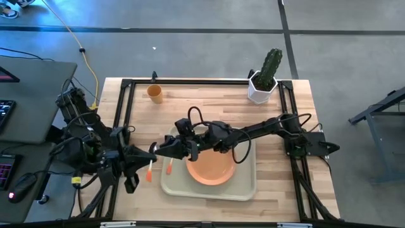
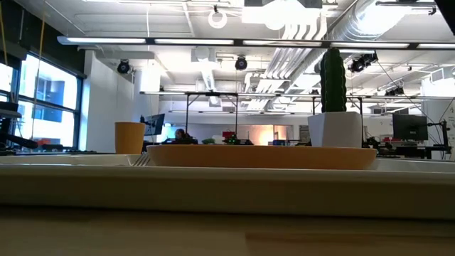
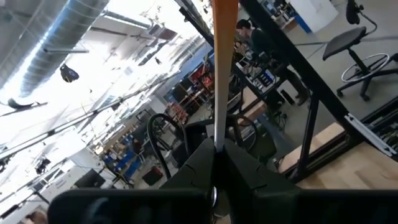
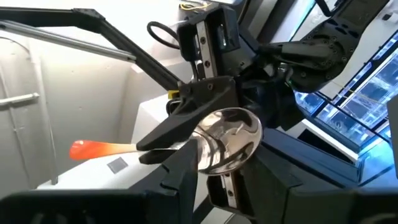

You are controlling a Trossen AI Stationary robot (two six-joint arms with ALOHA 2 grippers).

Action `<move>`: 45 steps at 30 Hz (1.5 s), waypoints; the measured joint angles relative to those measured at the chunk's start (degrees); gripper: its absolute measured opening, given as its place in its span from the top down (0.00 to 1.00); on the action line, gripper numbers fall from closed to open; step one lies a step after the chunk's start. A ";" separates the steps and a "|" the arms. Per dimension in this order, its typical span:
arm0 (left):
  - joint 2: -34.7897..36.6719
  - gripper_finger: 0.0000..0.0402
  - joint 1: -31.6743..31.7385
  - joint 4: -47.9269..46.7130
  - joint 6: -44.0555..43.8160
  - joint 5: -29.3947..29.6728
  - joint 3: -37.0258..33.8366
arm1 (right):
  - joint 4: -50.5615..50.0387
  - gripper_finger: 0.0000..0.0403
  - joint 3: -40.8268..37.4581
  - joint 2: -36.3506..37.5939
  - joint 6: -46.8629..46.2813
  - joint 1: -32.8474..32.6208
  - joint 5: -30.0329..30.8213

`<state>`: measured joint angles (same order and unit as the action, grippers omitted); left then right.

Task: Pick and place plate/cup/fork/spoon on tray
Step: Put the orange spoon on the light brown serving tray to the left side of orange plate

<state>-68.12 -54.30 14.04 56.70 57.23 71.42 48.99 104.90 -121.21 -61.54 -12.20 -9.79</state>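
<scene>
The spoon (image 4: 227,140) is in the air just left of the tray (image 1: 248,190), with my left gripper (image 1: 152,151) shut on it. My right gripper (image 4: 221,167) reaches across the tray from the right and is open. Its fingers stand on either side of the spoon's silver bowl, and I cannot tell whether they touch it. The orange plate (image 1: 212,168) lies on the tray. The fork (image 1: 169,166) lies on the tray's left part beside the plate. The orange cup (image 1: 155,94) stands on the table at the far left. My left gripper pinches the spoon's slim handle close to the bowl (image 4: 155,144) between its two shut fingers (image 3: 205,165). The fingers come about level from the table's left and lie across the handle. The spoon is lifted clear, and its orange handle end (image 1: 149,173) points toward the near edge.
A white pot with a cactus (image 1: 262,85) stands at the table's far right. Black frame rails (image 1: 123,107) run along the table's edges. Bare wood lies between the cup, the pot and the tray's far rim.
</scene>
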 joint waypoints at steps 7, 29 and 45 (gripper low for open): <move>0.00 0.97 0.27 -0.37 -1.55 0.40 0.04 | 0.04 0.94 0.00 0.00 -0.68 0.33 0.41; 0.04 0.62 -16.01 1.04 -43.91 32.63 -0.29 | -35.58 1.00 -0.13 6.66 21.42 2.76 9.14; 0.03 0.65 -11.87 -5.25 -57.34 32.78 -2.21 | -81.13 1.00 0.09 18.12 28.69 2.82 21.67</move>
<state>-68.09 -66.16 8.78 -0.64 90.01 69.21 -32.15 104.99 -103.09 -32.85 -9.38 11.88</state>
